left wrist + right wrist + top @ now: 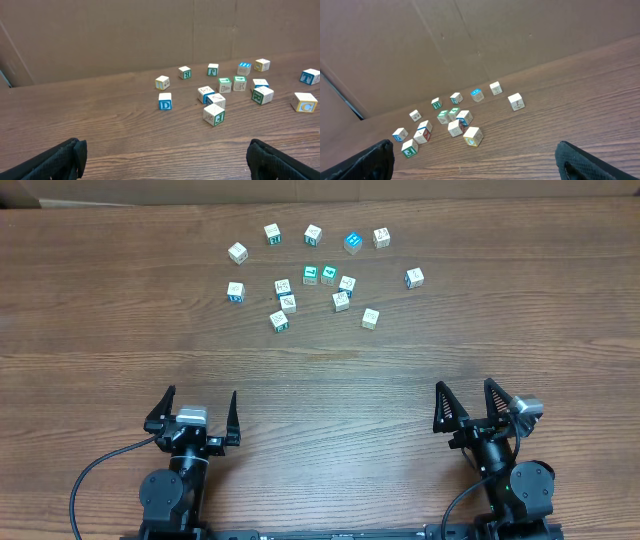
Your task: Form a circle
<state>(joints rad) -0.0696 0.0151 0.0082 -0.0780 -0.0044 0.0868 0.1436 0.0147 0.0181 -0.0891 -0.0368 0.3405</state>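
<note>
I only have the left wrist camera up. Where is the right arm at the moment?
Observer: The right gripper sits at the near right of the table, well short of the letter cubes.
Operator: Are its jaws open?
Observer: Yes, spread wide with nothing between them.
Operator: From above, do the letter cubes make a circle?
Observer: No. Some form a loose row along the far side, and most of the rest bunch together just nearer the robot.

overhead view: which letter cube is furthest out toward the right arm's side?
The lone cube with a blue side face, set apart on the right; every other cube lies further left.
</note>
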